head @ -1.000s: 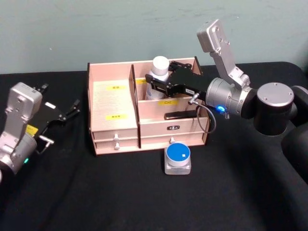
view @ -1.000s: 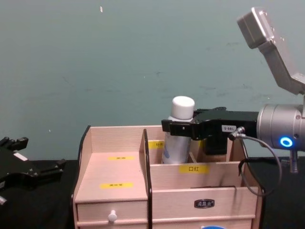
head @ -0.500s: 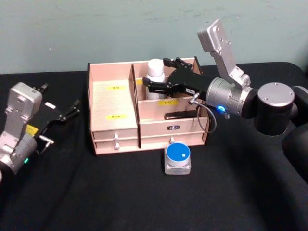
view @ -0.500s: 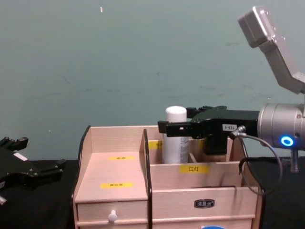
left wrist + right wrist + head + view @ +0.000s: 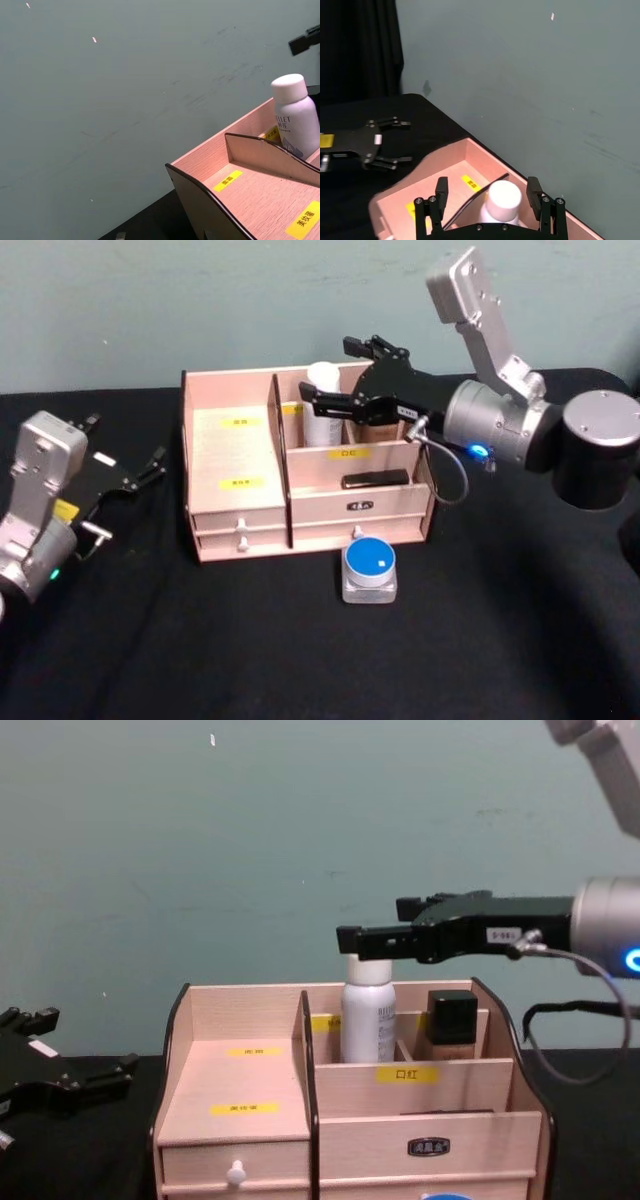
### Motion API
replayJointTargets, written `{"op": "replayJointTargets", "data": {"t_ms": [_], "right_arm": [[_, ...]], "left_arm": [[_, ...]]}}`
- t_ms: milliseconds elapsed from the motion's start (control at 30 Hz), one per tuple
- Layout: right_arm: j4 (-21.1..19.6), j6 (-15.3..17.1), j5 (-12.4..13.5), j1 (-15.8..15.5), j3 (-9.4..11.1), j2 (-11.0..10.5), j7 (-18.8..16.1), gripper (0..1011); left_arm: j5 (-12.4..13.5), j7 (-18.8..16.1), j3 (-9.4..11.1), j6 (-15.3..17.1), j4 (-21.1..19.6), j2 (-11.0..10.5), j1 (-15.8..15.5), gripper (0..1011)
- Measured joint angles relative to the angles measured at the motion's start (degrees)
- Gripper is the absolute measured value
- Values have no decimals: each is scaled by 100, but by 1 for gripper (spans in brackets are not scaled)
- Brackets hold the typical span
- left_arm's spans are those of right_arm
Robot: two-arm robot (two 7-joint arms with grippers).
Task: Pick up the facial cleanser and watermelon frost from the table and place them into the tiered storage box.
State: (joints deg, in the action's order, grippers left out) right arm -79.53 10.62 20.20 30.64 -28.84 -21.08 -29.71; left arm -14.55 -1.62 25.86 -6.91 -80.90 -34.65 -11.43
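Head view: the tiered storage box [image 5: 232,452] stands on the black surface [image 5: 250,650]. The facial cleanser [image 5: 322,408], a white capped bottle, stands upright in the box's rear compartment, just right of the tall divider. The watermelon frost [image 5: 370,568], a blue-lidded container, rests on the surface just in front of the box's lower right drawer, apart from it. The right gripper [image 5: 327,368] hangs over the bottle, jaws spread. The left gripper [image 5: 127,440] is parked at the left, well apart from the box, jaws spread.

Chest view: the right gripper reaches in from the right at the height of the bottle's cap, one finger crossing in front of the cap. A black-capped bottle [image 5: 452,1025] stands in the next rear compartment to the right.

Left wrist view: the cleanser stands behind the divider, its cap above the box's back wall.

Right wrist view: the right gripper's fingers [image 5: 441,192] flank the white cap with a gap on each side. The left gripper hangs beyond, above the surface, jaws apart.
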Motion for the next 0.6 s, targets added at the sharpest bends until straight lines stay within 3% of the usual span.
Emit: {"op": "replayJointTargets", "data": {"t_ms": [167,200,433,467,600], "right_arm": [[-818,359,236,-343,75,-332,6,1000],[-818,359,236,-343,75,-332,6,1000],[-1901,721,517,-1036,167,-892,116,1000],[-1901,721,517,-1036,167,-892,116,1000],[-2376,912,624,-1455,198,-1215,267,1000]], "left_arm": [[0,0,0,0,0,0,0,1010],[0,0,0,0,0,0,0,1010],[0,0,0,0,0,0,0,1010],[0,0,0,0,0,0,0,1010],[0,0,0,0,0,0,0,1010]]}}
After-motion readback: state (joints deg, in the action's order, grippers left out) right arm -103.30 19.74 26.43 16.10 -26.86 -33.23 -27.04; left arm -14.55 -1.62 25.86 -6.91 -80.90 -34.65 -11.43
